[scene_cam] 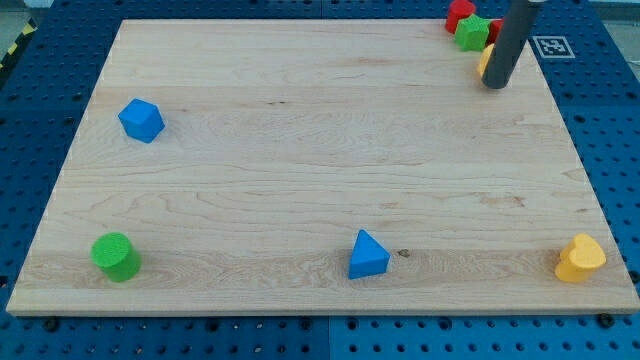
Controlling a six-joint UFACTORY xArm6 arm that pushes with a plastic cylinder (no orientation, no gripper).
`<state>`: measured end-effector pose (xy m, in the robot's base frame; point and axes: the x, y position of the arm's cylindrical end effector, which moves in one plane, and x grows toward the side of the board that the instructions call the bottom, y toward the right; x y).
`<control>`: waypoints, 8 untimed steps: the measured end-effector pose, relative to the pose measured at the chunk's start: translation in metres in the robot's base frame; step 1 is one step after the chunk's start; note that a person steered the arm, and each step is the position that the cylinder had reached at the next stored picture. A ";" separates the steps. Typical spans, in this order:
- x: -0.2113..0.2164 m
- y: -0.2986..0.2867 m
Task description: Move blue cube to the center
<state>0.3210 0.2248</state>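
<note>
My tip (pixel 495 85) is the blunt lower end of a straight dark rod. It has no parts that open or close, and it holds nothing. The rod enters from the view's top edge, leaning slightly, and the tip rests on the desk (pixel 320 150) near its top right corner.

The desk is a pale wooden board that fills most of the view and lies on a blue perforated surface (pixel 30 110).

The blue cube (pixel 141 120) sits far from the tip, almost the whole width of the board away. It is near the view's left edge, in the upper half, turned so that one corner faces the camera. It stands alone with nothing touching it. It is well to the left of the board's middle and a little above it.

A small group of blocks sits close around the tip:
- A yellow block (pixel 485 62) is just left of the rod and partly hidden by it, so its shape cannot be made out.
- A green block (pixel 473 32) is above the yellow one.
- A red block (pixel 460 14) is at the top edge, cut off by the frame.
- A sliver of a second red piece (pixel 495 28) shows beside the green block, against the rod.

Three more blocks lie along the view's bottom, well apart from one another:
- A green cylinder (pixel 115 257) stands in the left corner.
- A blue triangular block (pixel 368 255) is slightly right of centre.
- A yellow heart-shaped block (pixel 580 258) is in the right corner.

A black-and-white square marker (pixel 548 45) lies just off the board's top right corner.
</note>
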 end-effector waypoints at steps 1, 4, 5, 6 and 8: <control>-0.013 0.008; 0.087 -0.134; 0.087 -0.138; 0.087 -0.138; 0.084 -0.157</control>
<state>0.4049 0.0678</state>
